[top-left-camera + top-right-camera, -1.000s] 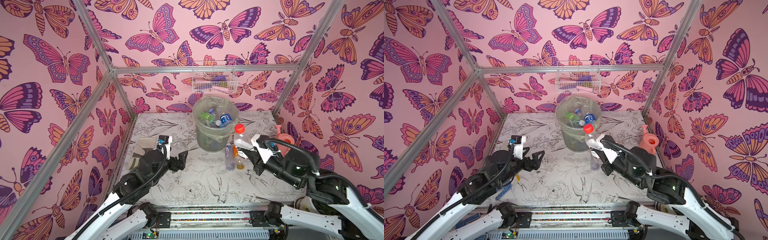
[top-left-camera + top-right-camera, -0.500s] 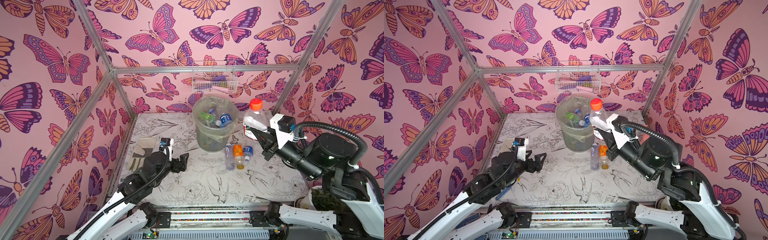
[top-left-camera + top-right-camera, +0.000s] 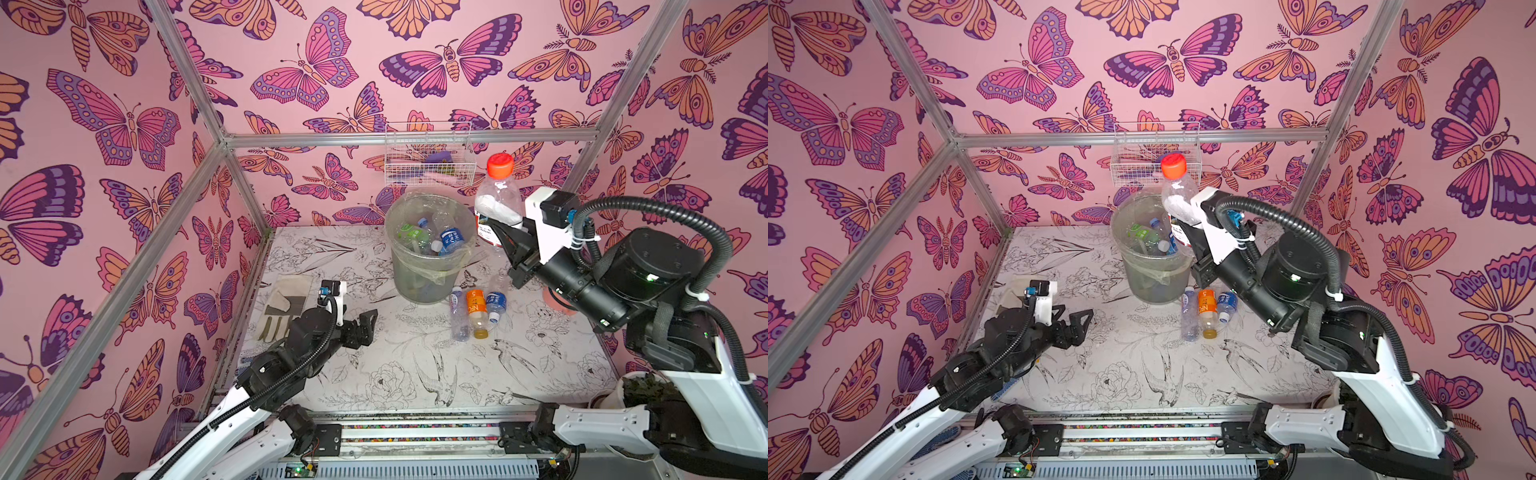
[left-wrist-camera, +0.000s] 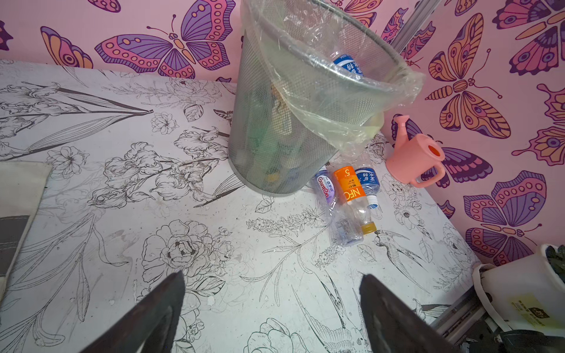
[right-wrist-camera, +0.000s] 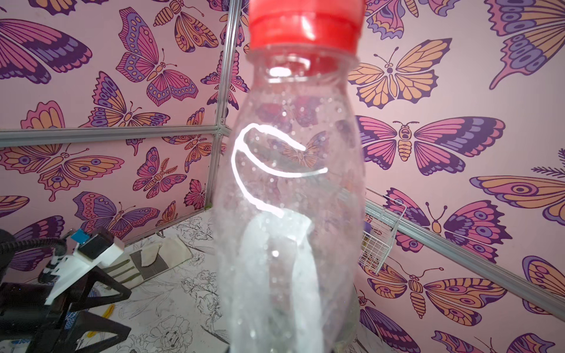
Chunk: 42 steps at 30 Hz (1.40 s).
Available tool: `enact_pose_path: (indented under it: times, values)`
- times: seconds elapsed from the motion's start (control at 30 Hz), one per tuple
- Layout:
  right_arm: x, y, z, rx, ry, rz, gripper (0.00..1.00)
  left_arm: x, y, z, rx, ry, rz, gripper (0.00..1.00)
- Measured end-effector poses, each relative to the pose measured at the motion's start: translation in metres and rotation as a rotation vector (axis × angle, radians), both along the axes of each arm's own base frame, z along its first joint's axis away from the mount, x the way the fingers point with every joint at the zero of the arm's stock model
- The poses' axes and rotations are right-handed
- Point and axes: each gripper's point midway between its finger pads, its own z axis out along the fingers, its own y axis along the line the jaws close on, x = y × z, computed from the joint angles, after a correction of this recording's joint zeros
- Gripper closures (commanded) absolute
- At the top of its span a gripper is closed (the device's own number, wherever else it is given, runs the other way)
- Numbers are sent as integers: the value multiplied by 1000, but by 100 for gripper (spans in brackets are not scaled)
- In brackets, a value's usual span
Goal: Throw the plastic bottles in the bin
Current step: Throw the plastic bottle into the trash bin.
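Bench (image 3: 395,374): it carried the bin, three loose bottles and both arms' working space.
Bin (image 3: 419,282): it stood upright at the back of the bench, its liner folded over the rim. Several binned bottles (image 3: 451,239) already lay inside.
Right gripper (image 3: 496,226): it was raised high beside the bin and pinched the lower body of the held bottle.
Held bottle (image 3: 496,195): clear with a red cap, it stood upright, cap up, at about the height of the bin's rim or above. In both top views it sat close to the rim on the bin's right side. Whether it was already over the opening could not be told.
Left gripper (image 4: 272,276): it was spread wide and empty, well above bare bench, well apart from the bin and every bottle.
Three bottles (image 3: 476,309): they lay side by side, touching, just beside the foot of the bin. The orange-labelled one lay between a clear one and a blue-labelled one.
Step in hand: this looked like carrying the red-capped bottle to the bin, with the release not yet made.
Next move: the right arm probably needed to bring the bottle fully over the opening and clear of the liner's edge. It could then part its jaws and let the bottle drop. The three on the bench would come after.
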Motion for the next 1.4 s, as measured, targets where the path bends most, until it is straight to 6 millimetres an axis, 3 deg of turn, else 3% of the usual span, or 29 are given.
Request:
enact_pose_path:
  times: [0.33, 0.43, 0.53, 0.7, 0.87, 0.9, 0.97, 1.0, 1.03, 1.1, 1.2, 1.27, 1.4]
  values:
    - [14, 14, 28, 3, -35, -28, 100, -6, 5, -4, -30, 0, 6, 10]
    - [27, 15, 32, 6, -31, -53, 100, -6, 5, -4, -33, 2, 8, 10]
    - [54, 8, 29, 24, 10, -95, 100, -6, 5, -4, -33, 2, 8, 10]
    - [109, -6, 0, 51, 142, -161, 100, -6, 5, -3, -34, 0, 8, 10]
    - [163, -1, -63, 43, 340, -175, 99, -6, 5, -3, -33, 1, 8, 11]
    - [173, 1, -76, 36, 377, -180, 85, -6, 5, -3, -33, 1, 8, 11]
    - [196, 5, -111, 14, 474, -197, 46, -6, 5, -3, -34, 0, 8, 11]
    - [207, 7, -130, -5, 530, -207, 10, -6, 5, -3, -33, 1, 8, 11]
    - [217, 9, -148, -26, 587, -216, 1, -6, 5, -3, -33, 1, 8, 11]
    - [232, 13, -174, -57, 675, -235, 1, -6, 5, -3, -33, 1, 8, 11]
    - [240, 16, -183, -64, 723, -249, 1, -6, 5, -3, -34, 0, 8, 11]
    - [233, 12, -176, -55, 718, -249, 1, -6, 5, -3, -33, 1, 8, 11]
    - [199, -7, -139, 5, 654, -243, 1, -3, 2, -1, -22, 6, 5, 11]
